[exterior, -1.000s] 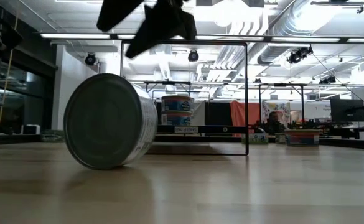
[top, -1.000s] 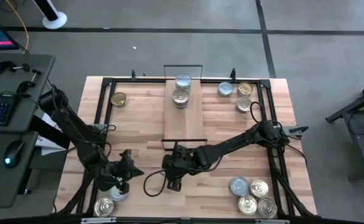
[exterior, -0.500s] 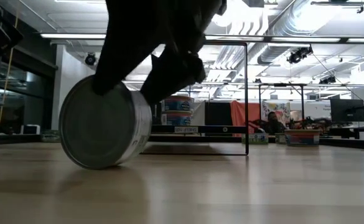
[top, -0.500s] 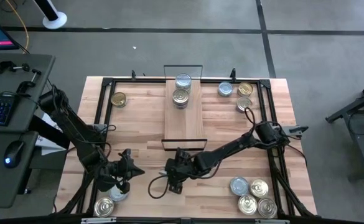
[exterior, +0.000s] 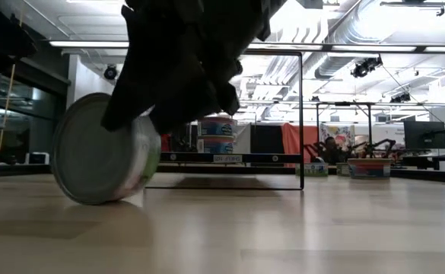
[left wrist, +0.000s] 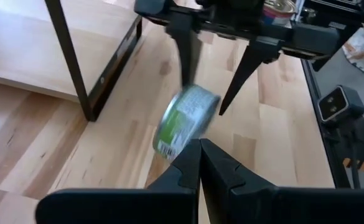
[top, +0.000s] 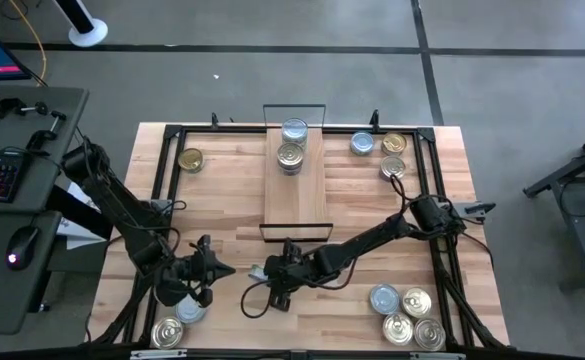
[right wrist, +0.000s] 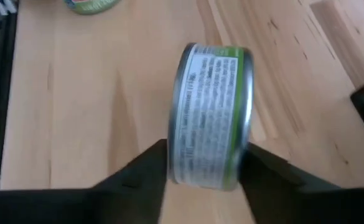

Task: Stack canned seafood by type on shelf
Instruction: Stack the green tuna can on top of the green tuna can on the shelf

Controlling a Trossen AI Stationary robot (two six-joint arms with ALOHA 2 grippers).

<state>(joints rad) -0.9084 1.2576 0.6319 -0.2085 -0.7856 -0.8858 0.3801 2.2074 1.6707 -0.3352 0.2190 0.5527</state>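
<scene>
The shelf (top: 296,185) sits mid-table with two tins stacked at its far end. In front of it, the right gripper (top: 263,272) has its fingers spread around a green-labelled tin (right wrist: 211,114) standing on edge. Left gripper (top: 228,270) nearby, fingers together.

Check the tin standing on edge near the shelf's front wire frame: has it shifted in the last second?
Yes. In the low view the tin on edge has rolled left, away from the shelf's wire frame, with the right gripper straddling it.

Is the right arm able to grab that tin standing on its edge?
Probably yes. The right gripper has an open finger on each side of the green-labelled tin, which is on its edge, with nothing between them.
</scene>
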